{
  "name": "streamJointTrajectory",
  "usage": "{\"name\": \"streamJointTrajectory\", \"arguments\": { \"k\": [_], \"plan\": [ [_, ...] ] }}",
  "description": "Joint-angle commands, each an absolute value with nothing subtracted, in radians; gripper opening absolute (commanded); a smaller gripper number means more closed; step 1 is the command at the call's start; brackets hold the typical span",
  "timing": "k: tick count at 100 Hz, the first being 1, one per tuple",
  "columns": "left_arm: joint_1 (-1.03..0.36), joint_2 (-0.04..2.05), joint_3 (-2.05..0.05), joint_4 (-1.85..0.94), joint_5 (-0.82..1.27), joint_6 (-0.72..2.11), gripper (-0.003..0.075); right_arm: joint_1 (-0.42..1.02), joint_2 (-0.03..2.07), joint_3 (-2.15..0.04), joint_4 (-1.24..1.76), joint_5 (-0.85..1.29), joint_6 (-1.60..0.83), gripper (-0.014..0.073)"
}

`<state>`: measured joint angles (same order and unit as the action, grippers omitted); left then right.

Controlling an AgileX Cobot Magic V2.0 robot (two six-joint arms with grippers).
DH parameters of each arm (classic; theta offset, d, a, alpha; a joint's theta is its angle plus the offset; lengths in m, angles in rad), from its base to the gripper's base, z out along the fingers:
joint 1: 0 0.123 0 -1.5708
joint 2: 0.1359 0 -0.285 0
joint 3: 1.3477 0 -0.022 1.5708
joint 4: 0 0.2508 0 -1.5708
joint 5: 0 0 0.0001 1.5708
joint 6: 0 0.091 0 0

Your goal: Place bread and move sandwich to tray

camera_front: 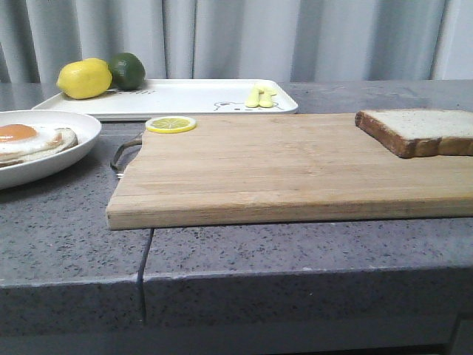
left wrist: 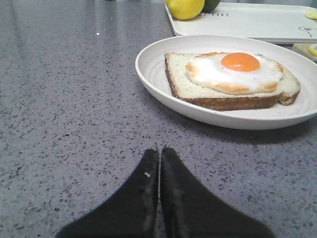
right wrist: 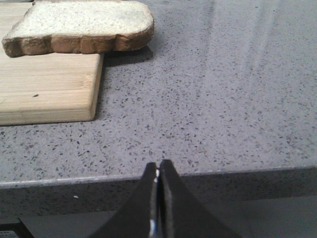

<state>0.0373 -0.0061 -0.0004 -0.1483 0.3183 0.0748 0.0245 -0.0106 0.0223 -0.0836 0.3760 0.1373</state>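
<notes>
Left gripper (left wrist: 159, 151): fingers pressed together, nothing between them; held low over bare grey counter (left wrist: 74, 124), short of the dish, pointing toward it. Not seen in the front view.

Right gripper (right wrist: 157, 164): fingers pressed together, nothing held; poised at the counter's front edge, near its right end, aimed at the board's right end.

Round white dish (camera_front: 85, 129): on the counter's left part. Contents: the sandwich (left wrist: 230, 79), a brown-crusted slice lying flat with a fried egg, orange yolk up, on top.

Tray (camera_front: 185, 96): white, rectangular, low rim, along the back edge of the counter toward the left, just behind the dish and board. Contents: a yellow lemon (camera_front: 84, 78) and a dark green lime (camera_front: 128, 69), touching, in the back left corner; a small pale yellow item (camera_front: 261, 95) near the front right corner, beside a line drawing.

Wooden cutting board (camera_front: 281, 166): centre to right of the counter, metal handle on its left end. Contents: a lemon slice (camera_front: 171, 124) on the back left corner; the bread (camera_front: 417, 131) flat on the back right corner, overhanging the board's right edge.
</notes>
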Motion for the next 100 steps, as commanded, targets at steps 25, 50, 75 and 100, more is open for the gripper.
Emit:
{"name": "streamJointTrajectory", "arguments": {
  "k": [25, 50, 75, 100],
  "plan": [
    [0.039, -0.035, 0.015, -0.159, 0.251, 0.067, -0.002, 0.018, -0.03, 0.03, -0.088, 0.337, 0.134, -0.006],
    [0.039, -0.035, 0.015, -0.159, 0.251, 0.067, -0.002, 0.018, -0.03, 0.03, -0.088, 0.337, 0.134, -0.006],
    [0.039, -0.035, 0.015, -0.146, 0.234, 0.067, -0.002, 0.018, -0.03, 0.03, -0.088, 0.337, 0.134, -0.006],
    [0.039, -0.035, 0.015, -0.152, 0.086, 0.067, -0.002, 0.018, -0.03, 0.03, -0.088, 0.226, 0.134, -0.006]
  ]
}}
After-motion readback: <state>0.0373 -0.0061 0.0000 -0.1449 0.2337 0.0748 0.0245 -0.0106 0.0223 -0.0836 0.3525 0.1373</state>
